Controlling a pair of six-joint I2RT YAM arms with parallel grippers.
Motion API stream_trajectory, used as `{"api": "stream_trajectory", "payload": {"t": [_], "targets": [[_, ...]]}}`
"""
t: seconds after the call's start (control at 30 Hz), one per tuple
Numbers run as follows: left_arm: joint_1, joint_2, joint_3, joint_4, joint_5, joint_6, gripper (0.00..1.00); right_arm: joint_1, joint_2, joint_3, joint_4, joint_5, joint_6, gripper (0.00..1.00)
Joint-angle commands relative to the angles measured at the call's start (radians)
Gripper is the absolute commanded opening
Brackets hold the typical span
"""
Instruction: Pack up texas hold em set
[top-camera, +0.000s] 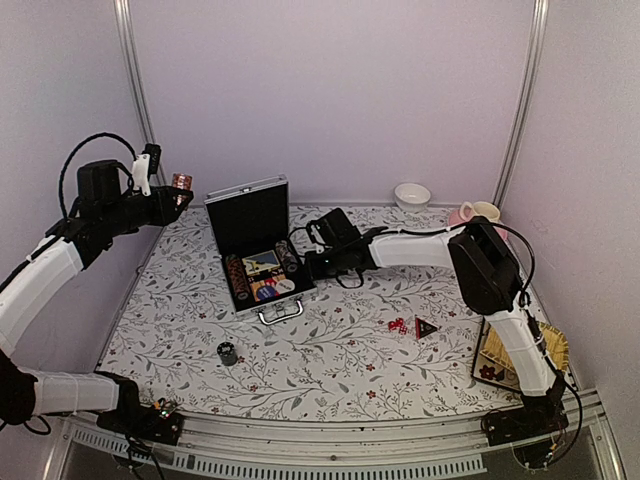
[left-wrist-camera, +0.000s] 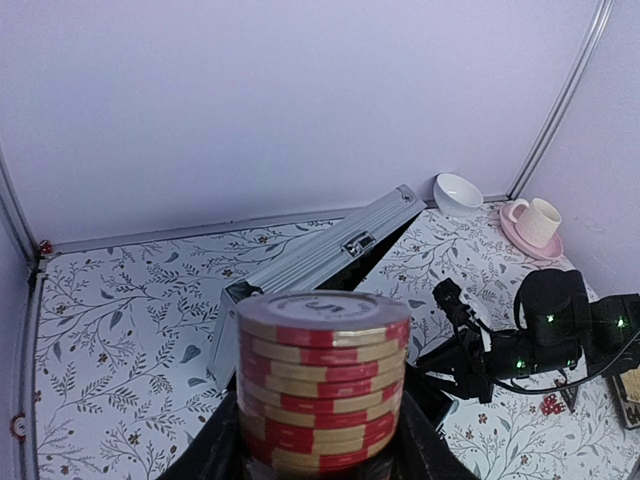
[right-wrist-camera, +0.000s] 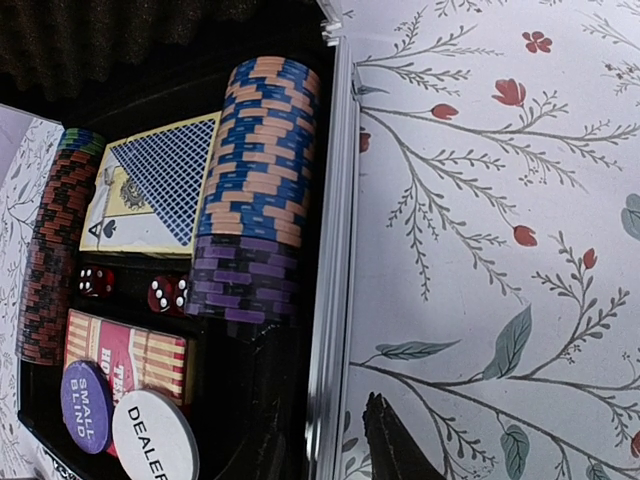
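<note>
The silver briefcase lies open at mid-table, lid up. Inside it lie a row of blue chips and purple chips, a dark chip row, cards, two red dice and a dealer button. My left gripper is raised at the far left, shut on a red-and-tan chip stack. My right gripper straddles the case's right wall, jaws apart, nothing held. Loose red dice, a black-red triangular marker and a black chip stack sit on the table.
A white bowl and a white cup on its pink saucer stand at the back right. A yellow woven tray lies by the right arm's base. The cloth is floral; white walls enclose the table.
</note>
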Motion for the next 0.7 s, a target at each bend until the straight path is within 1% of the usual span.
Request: {"api": "stream_trajectory", "payload": {"t": [0.0,0.23,0.37,0.53,0.67], "targets": [[0.008,-0.034,-0.002,0.079,0.006,0.015,0.15,0.003,0.048,0.045,-0.008,-0.007,-0.016,0.28],[0.008,-0.036,-0.004,0.081,0.006,0.014,0.15,0.010,0.071,0.060,-0.010,0.004,-0.023,0.21],[0.007,-0.037,-0.005,0.080,0.008,0.012,0.15,0.015,0.068,0.059,-0.021,0.025,-0.012,0.05],[0.007,-0.040,-0.008,0.083,0.009,0.011,0.15,0.039,0.047,0.049,-0.052,0.089,0.019,0.03],[0.007,-0.043,-0.009,0.083,0.008,0.010,0.15,0.063,0.005,-0.010,-0.072,0.160,0.078,0.02]]}}
